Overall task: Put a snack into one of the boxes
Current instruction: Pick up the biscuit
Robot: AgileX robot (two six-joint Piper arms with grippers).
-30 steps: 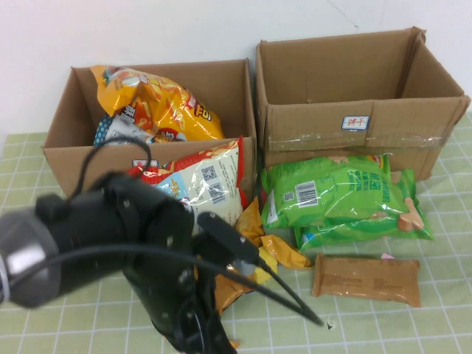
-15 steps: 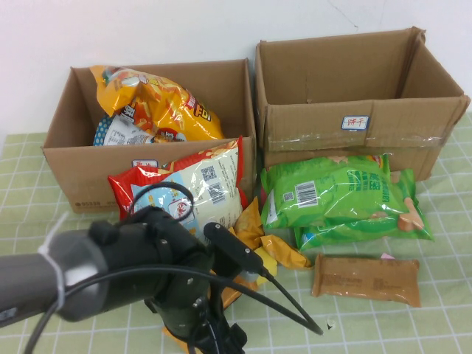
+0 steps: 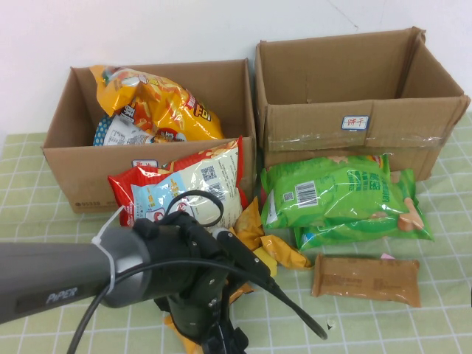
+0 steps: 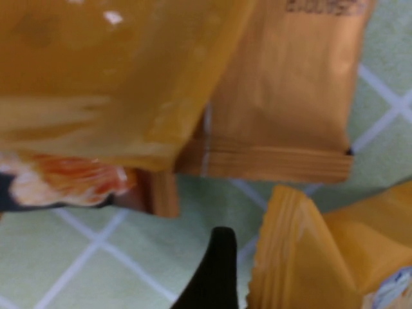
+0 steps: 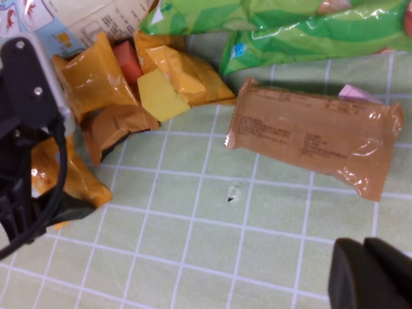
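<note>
**Hovering low over the orange snack packets**

Reaching across the near part of the table, my left arm ends low over the pile of small orange packets (image 3: 259,247) that lies in front of the left box (image 3: 74,181). My left claw (image 4: 215,273) is spread wide and holds nothing; from its own camera I see only one dark fingertip (image 4: 217,257), close above the green checked tablecloth (image 3: 369,324), with orange wrappers (image 4: 283,96) just beside it on both sides. I cannot tell if the fingertip touches a wrapper.

My right claw (image 5: 370,273) is above the near right part of the table, out of the high view. Its fingers are pressed together and empty, and its camera looks down at the brown flat packet (image 5: 312,138), which lies alone on the cloth.

The left box already has a big yellow chip bag (image 3: 158,103) inside, standing up above the rim. A red and white bag (image 3: 188,188) leans against the front wall of this box, outside it. The right box (image 3: 354,118) stands just beside the left one, with a small white label (image 3: 355,122) on its front flap. Two green bags (image 3: 339,199) lie stacked in front of it, touching its front wall, and the brown flat packet is near them, toward me.
</note>
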